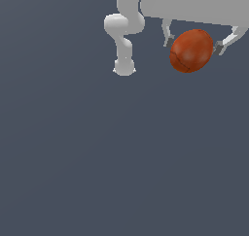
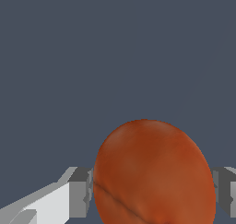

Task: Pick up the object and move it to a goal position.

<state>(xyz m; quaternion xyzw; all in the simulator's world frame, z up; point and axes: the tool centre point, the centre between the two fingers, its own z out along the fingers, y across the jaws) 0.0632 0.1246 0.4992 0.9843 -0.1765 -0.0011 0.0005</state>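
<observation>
A: Arm (image 1: 124, 33) first. We see its white links drop from the top edge of the exterior view, bulge at a rounded joint and end in a round base. The wide pale hand body stretches across the top toward the exterior view's right, with both fingers pointing down from it.

B: And the ball (image 1: 191, 51)? We read it as egg-shaped, orange-red, its long axis tilted, the upper end leaning toward the exterior view's right, with thin dark seam lines low on its side.

A: We agree. It sits between the fingers near the top of the exterior view, over the plain dark floor (image 1: 97, 157).

B: The gripper (image 1: 193, 43) is spread about as wide as the ball. In the wrist view, the grey pads (image 2: 80, 193) stand right at the ball's (image 2: 154, 177) two sides.

A: One pad seems to touch. At the other side we cannot tell whether it presses, so we cannot call it a firm hold.
</observation>
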